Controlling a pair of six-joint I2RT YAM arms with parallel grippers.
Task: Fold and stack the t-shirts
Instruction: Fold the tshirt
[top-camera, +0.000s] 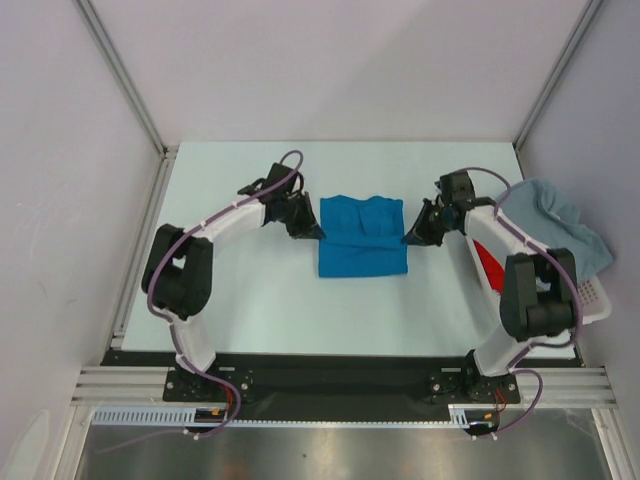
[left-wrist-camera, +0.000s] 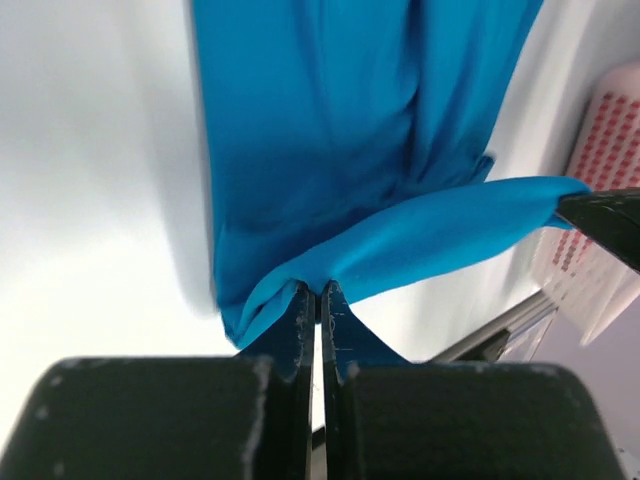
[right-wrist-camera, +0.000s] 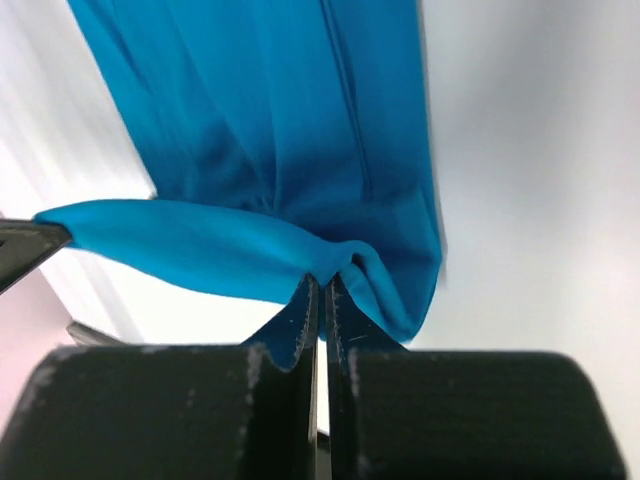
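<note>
Since our left gripper (top-camera: 311, 232) and right gripper (top-camera: 411, 236) each have jaws closed on opposite ends of one raised edge of the bright blue t-shirt (top-camera: 362, 252) lying on the table (top-camera: 250, 300), we risk a skewed fold or a slipped pinch if either arm leads

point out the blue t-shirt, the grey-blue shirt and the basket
bright blue t-shirt (top-camera: 362, 252), top view, flat middle
pale grey-blue t-shirt (top-camera: 558, 215), top view, middle of bunched cloth
white basket (top-camera: 596, 300), top view, near right rim

- The blue t-shirt (top-camera: 362, 245) was bright and plain.
- The grey-blue t-shirt (top-camera: 560, 215) looked pale.
- The red t-shirt (top-camera: 488, 262) showed solid red.
- The basket (top-camera: 593, 298) was white.
</note>
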